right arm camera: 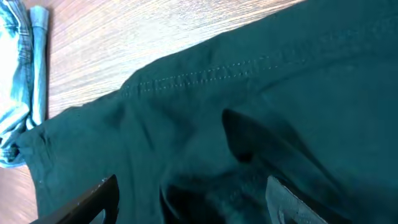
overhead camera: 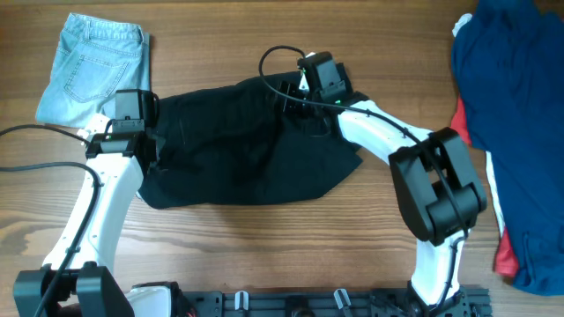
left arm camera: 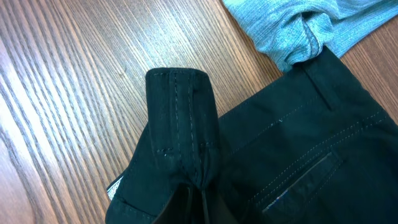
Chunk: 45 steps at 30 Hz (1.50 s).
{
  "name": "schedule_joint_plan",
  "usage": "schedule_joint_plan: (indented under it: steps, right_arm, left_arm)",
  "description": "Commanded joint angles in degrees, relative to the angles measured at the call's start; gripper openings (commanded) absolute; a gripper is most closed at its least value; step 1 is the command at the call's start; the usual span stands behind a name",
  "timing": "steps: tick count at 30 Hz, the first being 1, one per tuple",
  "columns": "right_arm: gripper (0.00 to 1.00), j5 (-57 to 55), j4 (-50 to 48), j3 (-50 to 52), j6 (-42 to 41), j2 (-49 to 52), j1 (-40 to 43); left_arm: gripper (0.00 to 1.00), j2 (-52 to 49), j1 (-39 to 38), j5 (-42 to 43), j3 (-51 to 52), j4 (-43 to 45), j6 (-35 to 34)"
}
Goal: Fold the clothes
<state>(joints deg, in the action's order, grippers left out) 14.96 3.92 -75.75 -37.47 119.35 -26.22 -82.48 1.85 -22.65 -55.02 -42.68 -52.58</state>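
Note:
The black shorts (overhead camera: 247, 145) lie spread across the middle of the table. My left gripper (overhead camera: 145, 132) is at their left end. In the left wrist view it (left arm camera: 199, 208) is shut on a pinched-up fold of the shorts (left arm camera: 180, 124) at a stitched edge, next to a back pocket. My right gripper (overhead camera: 308, 95) is over their far right edge. In the right wrist view its fingers (right arm camera: 193, 205) stand wide apart and open, with the bunched black cloth (right arm camera: 249, 106) lying between and under them.
Folded light-blue denim shorts (overhead camera: 92, 66) lie at the far left, touching the black shorts' corner; they also show in the left wrist view (left arm camera: 298, 25) and the right wrist view (right arm camera: 18, 81). A pile of blue and red clothes (overhead camera: 511, 132) lies at the right edge. Cables trail by both arms.

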Motion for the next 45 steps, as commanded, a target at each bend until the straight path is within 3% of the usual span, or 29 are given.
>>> schedule_joint_plan:
  steps: [1,11,13,15,16,22,29,35,45]
  right_arm:
    - [0.7,-0.9,-2.5,-1.1,-0.7,2.4,-0.3]
    - [0.57,-3.8,-7.4,-1.1,-1.1,5.6,-0.3]
    - [0.41,-4.0,-8.3,-1.1,-1.1,5.7,-0.3]
    - [0.09,-4.3,-8.6,-1.1,-1.1,5.7,-0.3]
    - [0.05,-4.2,-8.6,-1.1,-1.1,5.7,-0.3]
    - [0.04,-4.2,-5.0,-1.1,0.0,2.4,1.5]
    - [0.04,-4.7,12.1,-1.1,9.2,-14.9,6.6]
    - [0.04,-5.6,23.5,-1.1,12.1,-27.0,11.7]
    - [0.05,-7.5,29.6,-1.1,12.9,-36.8,13.7]
  left_arm:
    - [0.04,-0.2,0.3,-0.8,-0.4,-0.2,0.7]
    - [0.04,-0.2,0.3,-0.8,-0.4,-0.3,0.8]
    - [0.04,-0.2,0.3,-0.8,-0.4,-0.3,0.7]
    - [0.04,-0.2,0.3,-0.8,-0.4,-0.4,0.8]
    - [0.04,-0.2,0.3,-0.8,-0.4,-0.4,0.7]
    - [0.04,0.0,0.3,-1.7,-0.4,-0.2,0.8]
    - [0.04,6.8,0.3,-3.4,-0.4,-0.2,1.9]
    - [0.04,17.0,0.3,-3.4,-0.4,-0.9,2.9]
    - [0.04,18.9,0.3,-3.1,-0.4,-1.0,2.9]
